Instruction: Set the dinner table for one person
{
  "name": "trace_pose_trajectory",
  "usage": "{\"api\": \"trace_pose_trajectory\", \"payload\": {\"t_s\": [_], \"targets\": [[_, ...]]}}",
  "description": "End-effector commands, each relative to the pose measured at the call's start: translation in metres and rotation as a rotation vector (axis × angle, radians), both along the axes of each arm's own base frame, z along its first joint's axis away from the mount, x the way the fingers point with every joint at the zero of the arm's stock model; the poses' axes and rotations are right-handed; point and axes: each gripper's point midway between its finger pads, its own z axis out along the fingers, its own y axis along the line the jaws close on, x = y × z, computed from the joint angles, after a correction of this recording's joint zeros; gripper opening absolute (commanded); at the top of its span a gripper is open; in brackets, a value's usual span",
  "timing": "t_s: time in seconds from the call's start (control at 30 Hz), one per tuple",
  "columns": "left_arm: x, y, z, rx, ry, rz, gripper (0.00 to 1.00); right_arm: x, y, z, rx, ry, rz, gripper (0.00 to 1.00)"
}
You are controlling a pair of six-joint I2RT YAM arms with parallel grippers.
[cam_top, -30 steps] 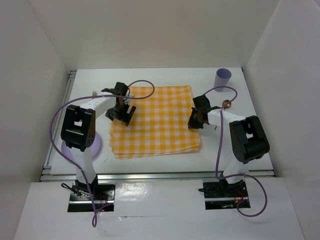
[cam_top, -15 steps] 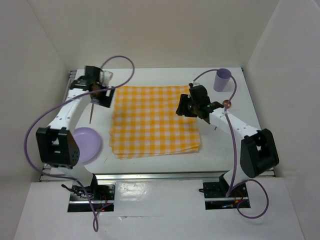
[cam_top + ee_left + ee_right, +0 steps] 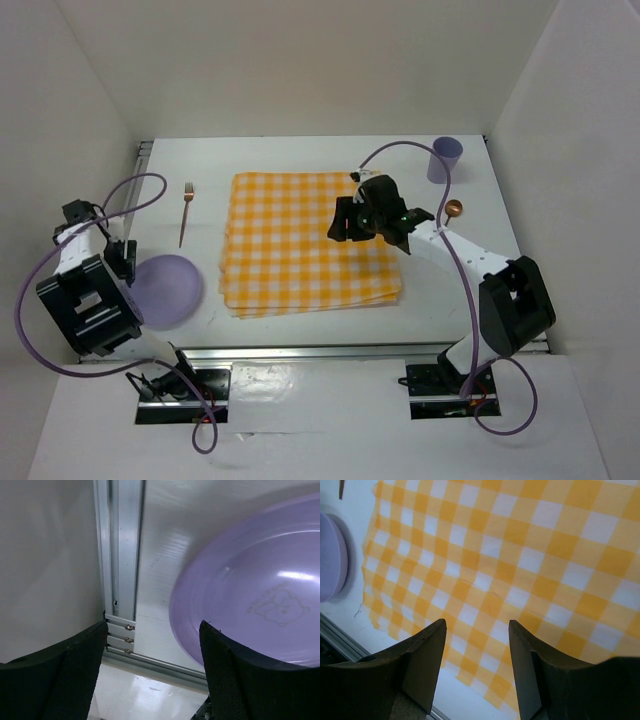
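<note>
Top external, right gripper [image 3: 343,222] above checked cloth [image 3: 290,255], dinner table [image 3: 300,155] beneath

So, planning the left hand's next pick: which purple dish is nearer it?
The flat plate, just beside the left hand; the cup stands at the far right corner.

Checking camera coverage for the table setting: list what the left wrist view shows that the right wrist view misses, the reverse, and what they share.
Left wrist only: the side wall and a bear print in the purple plate. Right wrist only: the checked cloth and one end of the fork. Both: that plate, the white table, the metal rail along it, and open, empty fingers.
</note>
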Motion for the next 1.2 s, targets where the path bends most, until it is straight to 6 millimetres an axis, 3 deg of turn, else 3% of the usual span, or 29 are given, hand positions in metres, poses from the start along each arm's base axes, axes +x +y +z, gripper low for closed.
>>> {"api": "trace_pose_trajectory", "payload": {"t_s": [0.0, 0.13, 0.2, 0.5, 0.53, 0.63, 0.7, 0.9, 1.17], "targets": [[0.004, 0.009, -0.008, -0.044, -0.037, -0.016, 0.80, -0.004, 0.014, 0.007, 0.024, -0.049, 0.049, 0.61], [-0.013, 0.010, -0.035, -0.098, 0.040, -0.001, 0.71, -0.005, 0.012, 0.012, 0.011, -0.069, 0.044, 0.61], [-0.010, 0.003, -0.046, -0.161, 0.035, -0.016, 0.66, -0.005, 0.010, 0.011, 0.001, -0.064, 0.037, 0.61], [-0.013, -0.005, -0.063, -0.298, 0.065, -0.021, 0.44, 0.003, 0.003, 0.021, -0.034, -0.100, 0.003, 0.61], [-0.013, -0.007, -0.067, -0.314, 0.069, -0.021, 0.39, 0.004, 0.002, 0.021, -0.040, -0.103, -0.005, 0.61], [-0.012, -0.008, -0.072, -0.336, 0.087, 0.004, 0.02, 0.006, 0.000, 0.022, -0.052, -0.110, -0.008, 0.61], [-0.013, -0.005, -0.074, -0.341, 0.087, 0.026, 0.00, 0.005, -0.003, 0.023, -0.066, -0.116, -0.012, 0.61], [0.002, -0.009, -0.055, -0.421, 0.015, 0.027, 0.00, 0.006, -0.007, 0.026, -0.077, -0.123, -0.029, 0.61], [0.034, -0.031, -0.002, -0.573, -0.145, -0.086, 0.00, 0.006, -0.011, 0.024, -0.092, -0.121, -0.043, 0.61]]}}
